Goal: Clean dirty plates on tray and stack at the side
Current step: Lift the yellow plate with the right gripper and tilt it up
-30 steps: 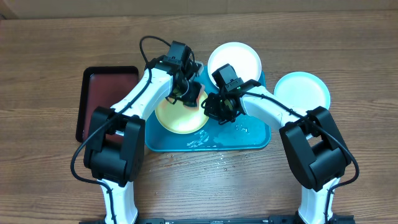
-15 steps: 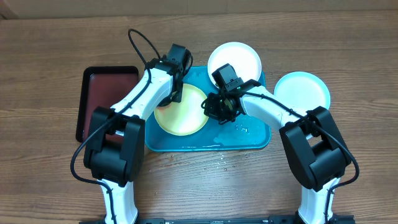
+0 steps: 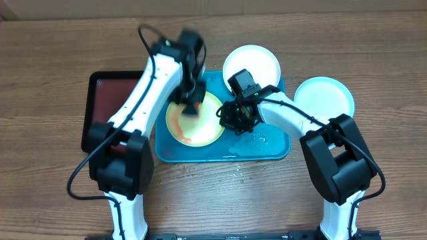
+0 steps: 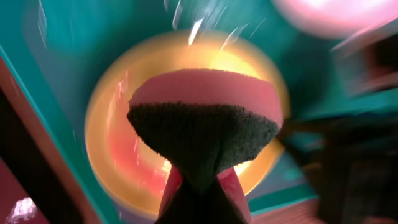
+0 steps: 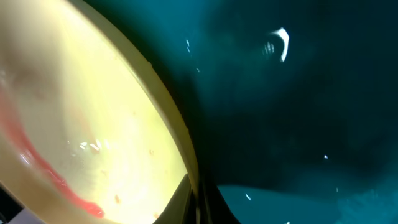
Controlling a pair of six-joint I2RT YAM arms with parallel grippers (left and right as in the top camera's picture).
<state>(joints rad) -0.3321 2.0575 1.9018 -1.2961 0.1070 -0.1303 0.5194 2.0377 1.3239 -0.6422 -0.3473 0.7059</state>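
Change, left arm: half a second ago the left gripper (image 3: 189, 107) was at the far-left rim of the plate; now it is over the plate's left half, and the arm is motion-blurred.
Change, right arm: the right gripper (image 3: 230, 117) has stayed at the plate's right rim.
Left gripper: clamped on a pink sponge with a dark scouring face (image 4: 205, 118), dark face towards the plate; it is lifted clear of the plate.
Right gripper: closed narrow on the plate's right rim.
Plate in work: the yellow-green round plastic plate (image 3: 203, 127) lies flat in the left half of the tray, glossy and wet, with a red-orange smear (image 5: 37, 168) across its left and near part.
Other plates: the white round plastic plate (image 3: 251, 65) overlaps the tray's far rim; the light blue round plastic plate (image 3: 323, 97) sits on the wooden table (image 3: 53, 40) just right of the tray.
Tray: the turquoise rectangular plastic tray (image 3: 267, 143) is wet, with droplets near its near edge.
Beside: a black tray with a dark red inside (image 3: 110, 100) lies to the left.
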